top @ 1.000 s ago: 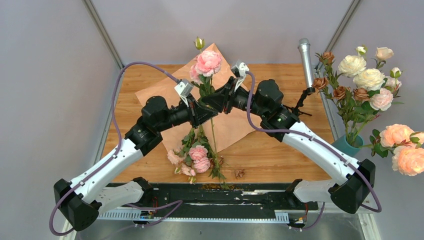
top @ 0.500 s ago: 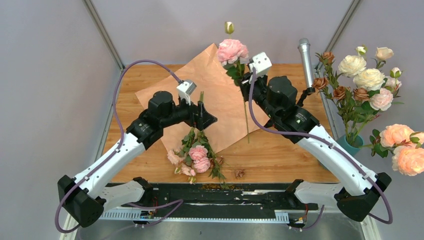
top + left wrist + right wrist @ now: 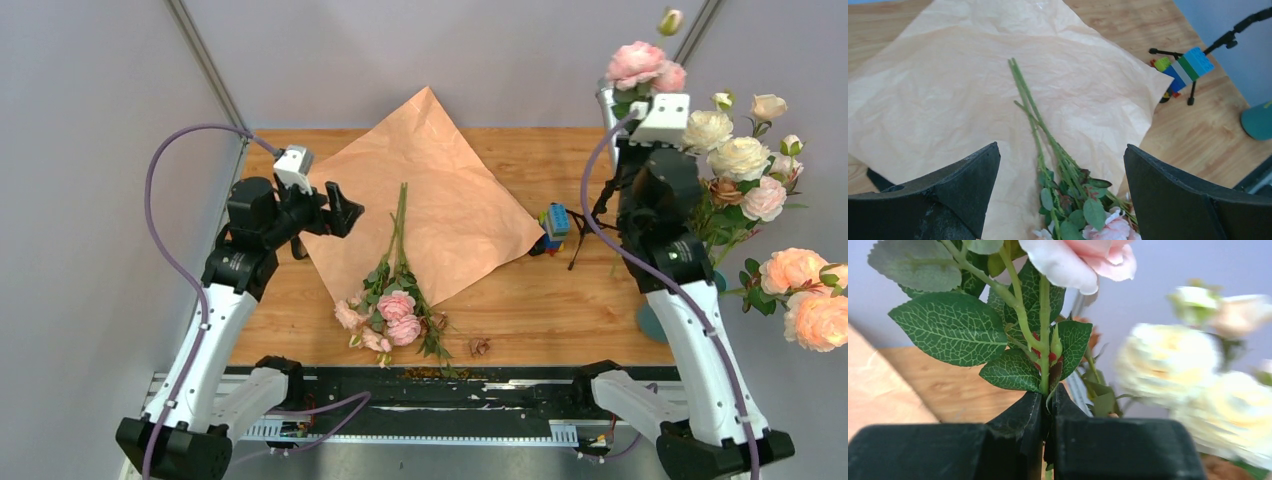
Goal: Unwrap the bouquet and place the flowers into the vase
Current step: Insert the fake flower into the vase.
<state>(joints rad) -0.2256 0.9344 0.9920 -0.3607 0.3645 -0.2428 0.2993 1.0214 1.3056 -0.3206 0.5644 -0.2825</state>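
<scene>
The bouquet lies unwrapped: its tan kraft paper (image 3: 440, 190) (image 3: 948, 90) is spread flat on the table. Several small pink flowers (image 3: 395, 300) (image 3: 1068, 190) on long green stems rest on its near edge. My left gripper (image 3: 340, 212) (image 3: 1062, 146) hovers open above the paper's left side, holding nothing. My right gripper (image 3: 640, 118) (image 3: 1047, 400) is raised at the far right, shut on the stem (image 3: 1044, 340) of a pink rose (image 3: 640, 62). The teal vase (image 3: 648, 323) (image 3: 1258, 120) stands below, mostly hidden by the right arm, with cream and pink roses (image 3: 735, 160) in it.
A coloured brick toy (image 3: 553, 222) (image 3: 1185, 70) sits beside the black microphone stand (image 3: 590, 225) right of the paper. Large peach roses (image 3: 805, 295) reach in at the right edge. A dried brown bit (image 3: 479, 346) lies near the table's front edge.
The left gripper let go of the pink rose, opened and drew back to the left. The right gripper carried the rose from the table's middle up to the far right.
</scene>
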